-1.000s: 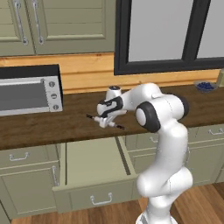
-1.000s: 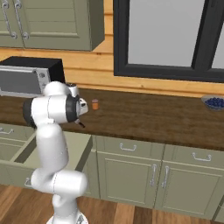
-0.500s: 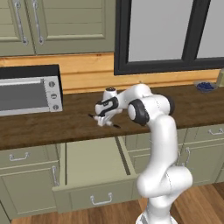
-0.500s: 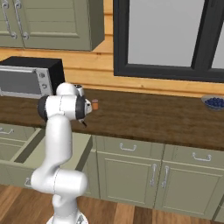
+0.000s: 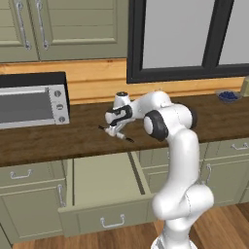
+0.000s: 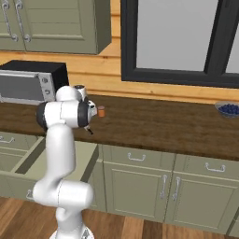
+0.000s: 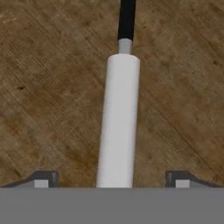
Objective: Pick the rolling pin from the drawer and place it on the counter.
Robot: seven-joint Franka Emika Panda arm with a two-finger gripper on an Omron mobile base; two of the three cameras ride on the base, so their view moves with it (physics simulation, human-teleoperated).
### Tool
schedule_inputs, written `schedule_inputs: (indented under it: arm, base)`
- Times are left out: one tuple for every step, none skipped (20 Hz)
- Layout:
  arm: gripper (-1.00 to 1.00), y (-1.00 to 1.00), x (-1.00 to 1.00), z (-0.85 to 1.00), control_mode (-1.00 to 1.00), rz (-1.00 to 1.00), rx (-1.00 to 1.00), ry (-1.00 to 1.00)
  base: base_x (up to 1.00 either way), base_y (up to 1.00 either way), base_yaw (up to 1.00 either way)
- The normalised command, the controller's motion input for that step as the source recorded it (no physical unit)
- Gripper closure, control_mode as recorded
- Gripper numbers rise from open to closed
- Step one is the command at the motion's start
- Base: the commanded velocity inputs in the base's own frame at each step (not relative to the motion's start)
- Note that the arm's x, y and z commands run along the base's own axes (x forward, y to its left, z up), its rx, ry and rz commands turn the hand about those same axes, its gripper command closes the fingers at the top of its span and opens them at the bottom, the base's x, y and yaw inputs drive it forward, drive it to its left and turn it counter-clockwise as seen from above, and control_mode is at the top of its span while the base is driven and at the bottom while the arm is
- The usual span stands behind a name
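The rolling pin [image 7: 119,122] lay flat on the counter [image 5: 58,138], its white barrel running up the middle of the hand view with one black handle pointing away over the dark wood grain; in the left base view it showed as a short white piece with thin black ends [image 5: 116,134], just below the hand and near the counter's front edge. The gripper [image 7: 113,178] hung low over it with its fingers [image 7: 42,179] spread wide, one tip on each side of the barrel and bare wood showing between each tip and the pin, so neither finger touched it; in the left base view the gripper [image 5: 115,125] sat right above the pin. The drawer [image 5: 102,189] stood pulled out below the counter, its pale inside open to view and its curved silver handle on the front; the pin rested on the counter above the drawer's back right corner. A toaster oven [image 5: 31,99] stood on the counter well to the left; a small orange-brown jar [image 6: 101,111] stood on the counter just beyond the arm in the right base view; a bowl of blue things [image 6: 229,109] sat far along the counter to the right.
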Motion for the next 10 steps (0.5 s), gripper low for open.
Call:
schedule_inputs:
  arm:
    - [-1.0,-0.14,-0.92,0.46,-1.0,0.0,0.0,-0.08]
    - [-1.0,-0.16,-0.93,0.51,-1.0,0.0,0.0,-0.08]
    - [-1.0,-0.26,-0.97,0.62,-1.0,0.0,0.0,-0.1]
    - [-1.0,-0.34,-0.94,0.69,-1.0,0.0,0.0,-0.12]
    - [-1.0,-0.41,-0.94,0.69,-1.0,0.0,0.0,-0.13]
    - [-1.0,-0.44,-0.97,0.7,-1.0,0.0,0.0,-0.14]
    - [-1.0,-0.41,-1.0,0.66,-1.0,0.0,0.0,-0.15]
    - [-1.0,-0.41,-1.0,0.65,-1.0,0.0,0.0,-0.17]
    - [-1.0,-0.41,-1.0,0.69,-1.0,0.0,0.01,-0.21]
    - [-1.0,-0.39,-1.0,0.73,-1.0,0.0,0.01,-0.24]
  base:
    - [0.0,0.0,0.0]
    - [0.0,0.0,0.0]
    - [0.0,0.0,0.0]
    - [0.0,0.0,0.0]
    - [0.0,0.0,0.0]
    - [0.0,0.0,0.0]
    - [0.0,0.0,0.0]
    - [0.0,0.0,0.0]
    - [0.0,0.0,0.0]
    - [0.0,0.0,0.0]
